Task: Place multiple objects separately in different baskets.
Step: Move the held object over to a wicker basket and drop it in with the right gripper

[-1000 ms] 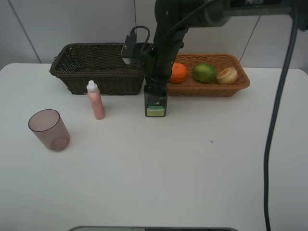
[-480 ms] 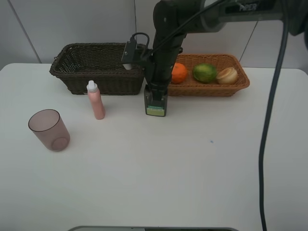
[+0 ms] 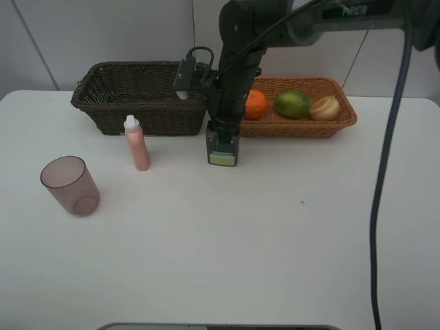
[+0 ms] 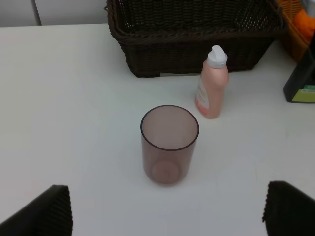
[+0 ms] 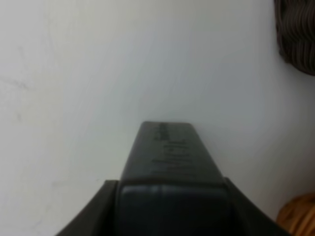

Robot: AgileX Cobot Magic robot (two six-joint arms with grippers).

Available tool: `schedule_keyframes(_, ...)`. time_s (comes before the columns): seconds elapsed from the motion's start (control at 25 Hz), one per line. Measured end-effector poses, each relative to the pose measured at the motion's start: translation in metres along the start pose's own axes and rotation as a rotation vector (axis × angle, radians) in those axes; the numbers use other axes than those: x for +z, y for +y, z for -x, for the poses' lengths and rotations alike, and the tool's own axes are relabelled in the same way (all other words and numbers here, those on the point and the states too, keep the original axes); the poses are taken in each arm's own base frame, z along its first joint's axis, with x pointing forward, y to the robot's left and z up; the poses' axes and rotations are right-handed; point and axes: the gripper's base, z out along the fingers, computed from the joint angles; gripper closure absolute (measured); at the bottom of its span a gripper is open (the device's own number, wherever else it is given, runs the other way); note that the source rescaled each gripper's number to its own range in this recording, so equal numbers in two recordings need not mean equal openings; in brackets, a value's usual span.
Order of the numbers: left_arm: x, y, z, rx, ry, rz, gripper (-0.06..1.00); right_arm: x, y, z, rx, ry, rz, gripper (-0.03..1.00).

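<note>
pump bottle (image 3: 223,150) in right end effector (image 3: 222,134), near tan basket (image 3: 295,128) rim

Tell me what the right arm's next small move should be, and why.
Probably lift the dark green pump bottle straight up. The right pincer seems shut on its top, yet it is down at the table, and the dark brown basket has a tall wall to clear. The fruits occupy the orange-tan basket, so the dark one is its likely target.
</note>
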Motion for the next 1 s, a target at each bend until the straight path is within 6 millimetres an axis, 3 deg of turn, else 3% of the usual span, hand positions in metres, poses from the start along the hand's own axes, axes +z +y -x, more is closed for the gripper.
schedule_keyframes(0.72,0.0,0.0,0.0,0.0,0.0,0.0,-0.06,-0.005,0.001,-0.001,-0.001,0.008,0.004,0.96)
schedule_keyframes(1.0,0.0,0.0,0.0,0.0,0.0,0.0,-0.06,-0.048,-0.001,-0.002,0.003,0.008,-0.009,0.96)
